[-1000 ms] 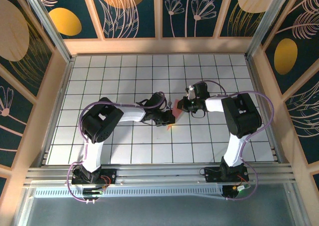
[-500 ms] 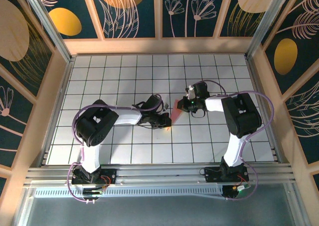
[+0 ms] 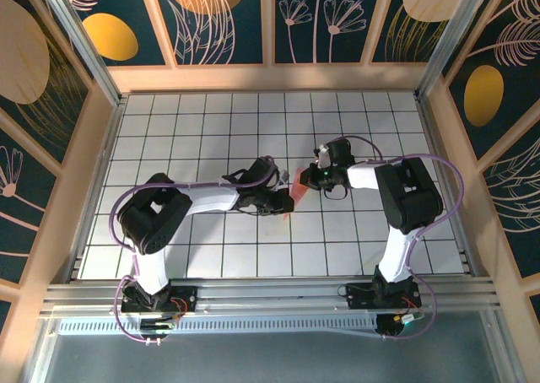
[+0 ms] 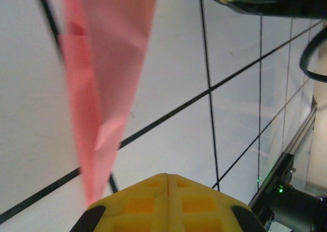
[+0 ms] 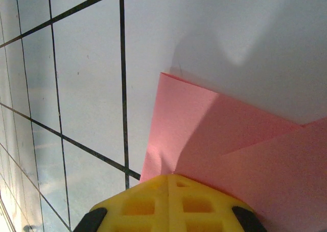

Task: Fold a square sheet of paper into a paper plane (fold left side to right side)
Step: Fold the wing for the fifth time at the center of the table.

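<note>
- The paper plane [image 4: 110, 63] is no longer a flat square: the left wrist view shows a slim salmon-pink wedge tapering to a point, with overlapping layers and a small tucked flap along its left edge
- It lies on the white grid table [image 5: 87, 89] near the middle, between the two wrists in the overhead view and partly covered by them
- The left gripper [image 4: 167, 183] has its yellow fingertips pressed together with no gap; the narrow tip of the plane runs down just beside its left finger, and it cannot be told whether they touch
- The right gripper [image 5: 171, 183] is likewise closed tight, its tips sitting on the broad end of the paper, where one layer overlaps another along a slanted edge and a creased corner shows above; whether a layer is nipped between the fingers or only pressed flat cannot be told
- Judged from the dart outline and stacked layers, most of the folding looks done, including the lengthwise narrowing
- What seems left is sharpening the creases with the closed tips, perhaps a last fold of left side over right, then letting go
- The blur on the left wrist view hides how crisp the folds are
</note>
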`<state>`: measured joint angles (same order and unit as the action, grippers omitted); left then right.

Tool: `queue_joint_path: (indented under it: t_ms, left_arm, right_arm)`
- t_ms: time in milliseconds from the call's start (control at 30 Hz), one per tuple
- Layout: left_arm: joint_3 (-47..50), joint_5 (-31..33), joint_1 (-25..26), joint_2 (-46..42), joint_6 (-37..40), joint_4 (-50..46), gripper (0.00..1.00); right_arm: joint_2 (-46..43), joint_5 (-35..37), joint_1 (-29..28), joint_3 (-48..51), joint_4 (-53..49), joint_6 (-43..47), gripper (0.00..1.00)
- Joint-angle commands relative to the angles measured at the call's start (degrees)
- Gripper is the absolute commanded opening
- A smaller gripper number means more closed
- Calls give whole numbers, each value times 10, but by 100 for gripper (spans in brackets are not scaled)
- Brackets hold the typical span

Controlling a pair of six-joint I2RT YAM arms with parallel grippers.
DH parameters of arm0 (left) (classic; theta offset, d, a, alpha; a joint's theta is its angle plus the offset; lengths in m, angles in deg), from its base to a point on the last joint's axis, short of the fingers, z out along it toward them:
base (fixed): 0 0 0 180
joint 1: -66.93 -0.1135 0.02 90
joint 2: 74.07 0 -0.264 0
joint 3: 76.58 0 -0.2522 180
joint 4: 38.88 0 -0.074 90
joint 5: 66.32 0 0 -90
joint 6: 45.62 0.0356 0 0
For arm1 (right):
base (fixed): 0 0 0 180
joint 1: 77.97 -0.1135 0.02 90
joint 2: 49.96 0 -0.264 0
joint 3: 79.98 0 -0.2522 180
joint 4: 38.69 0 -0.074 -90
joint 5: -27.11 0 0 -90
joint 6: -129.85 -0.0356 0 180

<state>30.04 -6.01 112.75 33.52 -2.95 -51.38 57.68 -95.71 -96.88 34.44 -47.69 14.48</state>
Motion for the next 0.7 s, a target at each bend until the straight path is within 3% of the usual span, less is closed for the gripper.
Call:
queue_joint_path:
  t_ms: [0, 667]
  left_arm:
    - [-29, -16, 7, 26, 13, -5, 1]
    - [-49, 37, 7, 65, 56, -61, 1]
  right_arm:
    - [46, 73, -7, 16, -80, 21, 0]
    - [54, 88, -8, 10, -98, 30, 0]
